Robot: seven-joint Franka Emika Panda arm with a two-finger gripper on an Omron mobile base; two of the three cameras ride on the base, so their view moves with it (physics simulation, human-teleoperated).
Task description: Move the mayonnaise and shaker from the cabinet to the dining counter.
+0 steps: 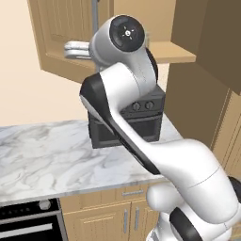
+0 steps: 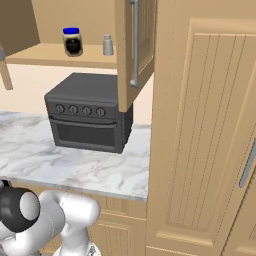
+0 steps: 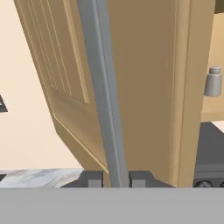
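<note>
The mayonnaise point(image 2: 73, 41), a blue-lidded jar with a dark label, stands on the shelf point(image 2: 55, 56) of the open wall cabinet. The small grey shaker point(image 2: 107, 45) stands just to its right and also appears past the door's edge as the shaker point(image 3: 213, 82). My gripper point(image 3: 116, 180) is shut on the long vertical metal handle point(image 3: 103, 87) of the cabinet's left door point(image 3: 144, 87), with the bar between its two fingertips. From the left base view, the gripper point(image 1: 75, 49) reaches in against that swung-open door point(image 1: 61, 28), and my arm hides the jar and shaker.
A dark toaster oven point(image 2: 90, 112) sits on the marble wall counter point(image 2: 75, 165) under the shelf. The cabinet's right door point(image 2: 142, 45) hangs open beside a tall wooden pantry panel point(image 2: 200, 125). Drawers and a black oven front point(image 1: 28, 221) lie below the counter.
</note>
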